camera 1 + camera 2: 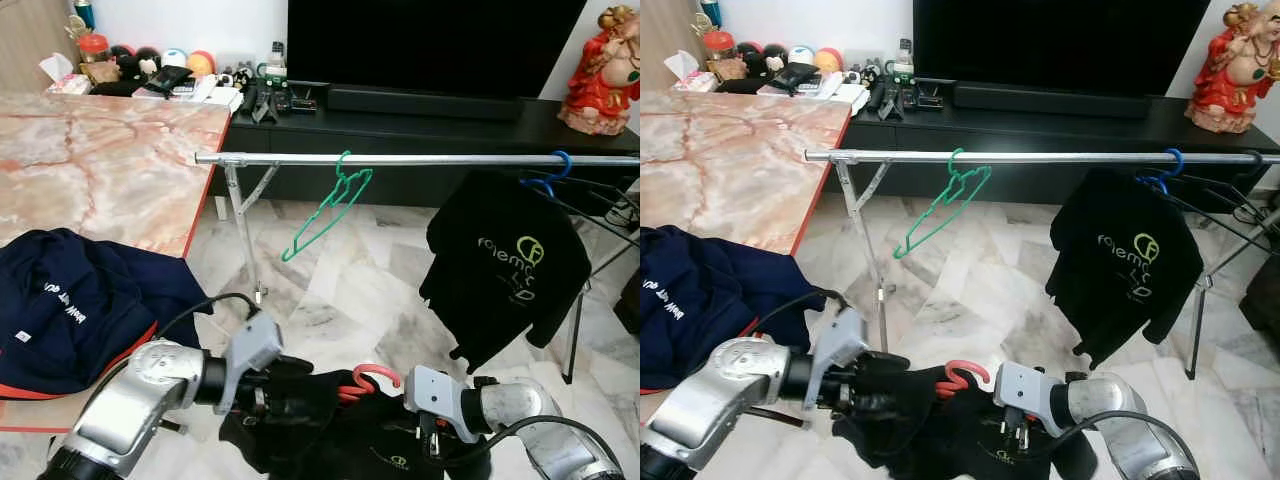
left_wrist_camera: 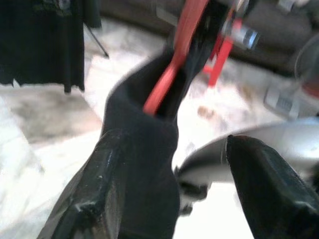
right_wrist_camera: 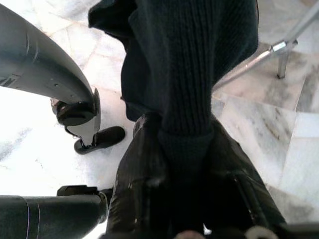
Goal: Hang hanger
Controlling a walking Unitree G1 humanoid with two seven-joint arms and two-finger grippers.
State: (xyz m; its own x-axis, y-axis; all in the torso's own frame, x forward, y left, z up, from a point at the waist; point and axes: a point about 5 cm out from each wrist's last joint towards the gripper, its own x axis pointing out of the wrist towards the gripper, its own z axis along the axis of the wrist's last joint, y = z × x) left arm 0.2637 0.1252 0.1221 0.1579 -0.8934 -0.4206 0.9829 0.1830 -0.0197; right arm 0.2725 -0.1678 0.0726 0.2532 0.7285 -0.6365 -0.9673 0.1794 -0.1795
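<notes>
**Red hanger, shirt on, waits below the rail**

A red plastic hanger (image 1: 368,378) carrying a black T-shirt (image 1: 330,430) sits low between the robot's two arms, its hook pointing up and well short of the silver metal clothes rail (image 1: 420,159) that spans the room above the marble floor (image 1: 340,290). The left gripper (image 1: 275,395) has its black fingers open around the dark cloth near the hanger's neck; the left wrist view is blurred. The right gripper (image 3: 169,164) pinches the shirt's ribbed collar between its fingers. On the rail, an empty green wire hanger (image 1: 330,212) dangles near the middle and a second black T-shirt with a pale logo (image 1: 505,265) hangs from a blue hanger (image 1: 548,172) at the right. A navy garment (image 1: 70,305) lies on the pink marble table (image 1: 110,160). The lift and hooking, by the look of it, are yet to come.
</notes>
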